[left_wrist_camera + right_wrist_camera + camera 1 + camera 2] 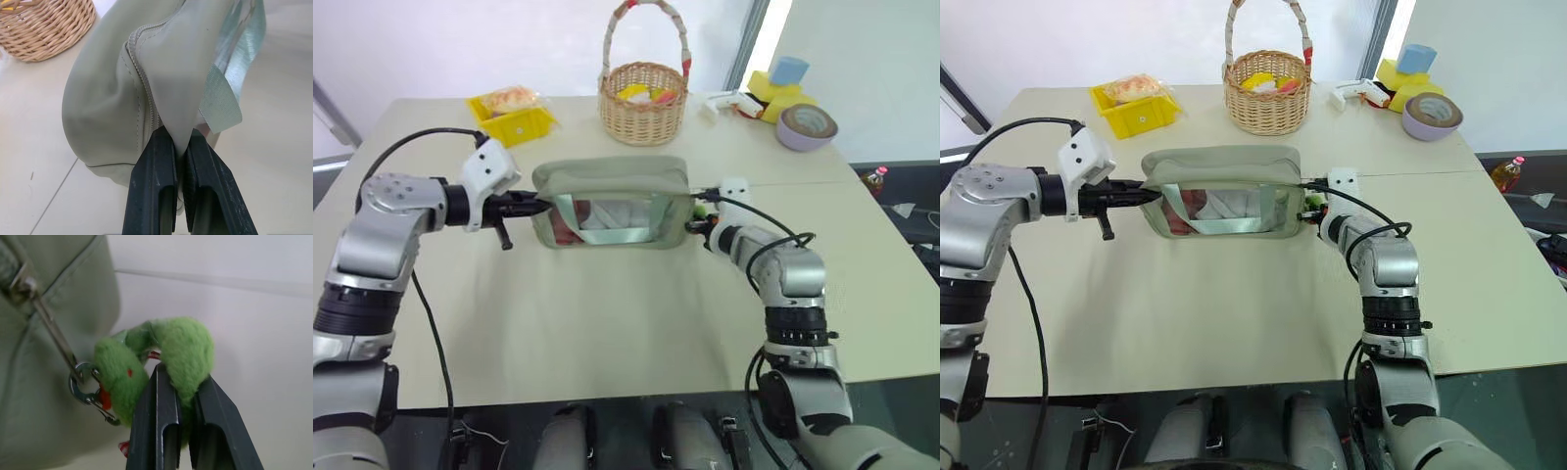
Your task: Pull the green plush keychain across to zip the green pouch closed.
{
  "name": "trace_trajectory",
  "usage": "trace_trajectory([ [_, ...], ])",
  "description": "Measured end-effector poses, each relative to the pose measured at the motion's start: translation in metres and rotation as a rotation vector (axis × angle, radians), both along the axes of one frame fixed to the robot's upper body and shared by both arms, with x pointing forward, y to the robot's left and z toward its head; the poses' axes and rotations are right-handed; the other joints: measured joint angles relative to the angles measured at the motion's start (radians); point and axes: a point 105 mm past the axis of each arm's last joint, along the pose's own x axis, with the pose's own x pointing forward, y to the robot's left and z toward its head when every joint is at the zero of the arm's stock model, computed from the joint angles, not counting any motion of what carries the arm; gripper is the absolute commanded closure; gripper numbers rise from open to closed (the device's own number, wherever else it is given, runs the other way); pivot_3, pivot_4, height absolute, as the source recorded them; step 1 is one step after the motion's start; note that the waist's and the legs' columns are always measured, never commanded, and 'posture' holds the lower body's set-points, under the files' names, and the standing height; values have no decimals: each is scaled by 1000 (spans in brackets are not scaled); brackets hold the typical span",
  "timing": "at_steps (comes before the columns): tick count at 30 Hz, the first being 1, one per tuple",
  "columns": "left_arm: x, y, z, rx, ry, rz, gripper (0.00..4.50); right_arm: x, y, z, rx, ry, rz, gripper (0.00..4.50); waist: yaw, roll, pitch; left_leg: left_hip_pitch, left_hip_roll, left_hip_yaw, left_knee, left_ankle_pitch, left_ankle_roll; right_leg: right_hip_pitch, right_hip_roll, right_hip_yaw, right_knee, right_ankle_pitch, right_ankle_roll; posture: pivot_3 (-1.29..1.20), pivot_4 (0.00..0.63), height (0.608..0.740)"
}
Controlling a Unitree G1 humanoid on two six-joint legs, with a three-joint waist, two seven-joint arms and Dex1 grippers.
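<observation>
Seemingly the zipper has run its full length, since from the left eye view the green pouch (612, 204) stands lifted between the two arms above the beige tabletop (607, 313), with the left gripper (530, 205) at its left end and the right gripper (698, 217) at its right end, where the green plush keychain (702, 208) peeks out just beside the pouch's corner. To finish well, I judge the arms should keep the pouch taut in a straight line, pulling level along the zipper rather than downward, so the slider seats fully. The pouch is soft matte sage fabric with a glossy clear window and teal webbing straps; behind it sit a woven wicker basket (643, 98), a yellow plastic bin (514, 117) and a tape roll (807, 125). The right eye view gives the same arrangement. In the left wrist view the black fingers (152, 186) are shut tight on a fold of the pouch's end fabric, the stitched zipper seam running away from them. In the right wrist view the fingers (157, 426) are pinched shut on the fuzzy, ring-like keychain, which hangs by a small metal clasp (85, 389) and a slim pull bar from the slider at the pouch's edge.
</observation>
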Motion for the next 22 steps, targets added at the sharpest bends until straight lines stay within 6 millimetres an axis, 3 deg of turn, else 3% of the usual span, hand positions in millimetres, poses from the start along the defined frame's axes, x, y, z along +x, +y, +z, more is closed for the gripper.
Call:
trace_trajectory([
  [1,-1,0,-1,1,2,4,4500,1,-1,1,-32,-15,16,4442,0,0,0,0,0,0,0,0,0,0,0,0,0,0,0,0,150,739],
  [5,-7,2,-2,5,0,23,4500,-2,6,5,-34,2,149,3067,1,0,0,1,1,0,0,0,0,0,1,0,0,0,0,0,150,739],
  [6,-8,2,-2,4,-3,26,3918,-3,8,9,-21,9,189,2443,1,0,0,1,1,0,0,0,0,0,1,0,0,0,0,0,150,739],
  [8,-9,2,-3,-7,8,29,3485,-5,7,17,-18,17,238,1619,3,0,0,0,1,0,0,0,0,0,0,0,0,0,0,0,150,739],
  [11,-12,5,-6,-28,53,45,1955,-15,-9,46,-72,19,354,95,10,1,2,-1,0,-1,0,-1,2,0,0,0,-1,0,0,0,150,739],
  [15,-15,24,11,-76,58,106,38,-46,-26,98,-178,-1,568,0,7,0,2,0,1,-1,1,-5,8,0,0,0,-2,0,0,0,150,739],
  [18,-21,33,27,-104,67,128,38,-62,-18,116,-146,24,699,0,-2,0,2,1,1,0,1,-5,8,0,1,0,-2,0,0,0,150,739],
  [22,-25,43,42,-128,62,150,38,-69,-11,136,-138,-4,757,0,4,1,2,1,2,0,1,-5,8,0,0,0,-2,0,0,0,150,739],
])
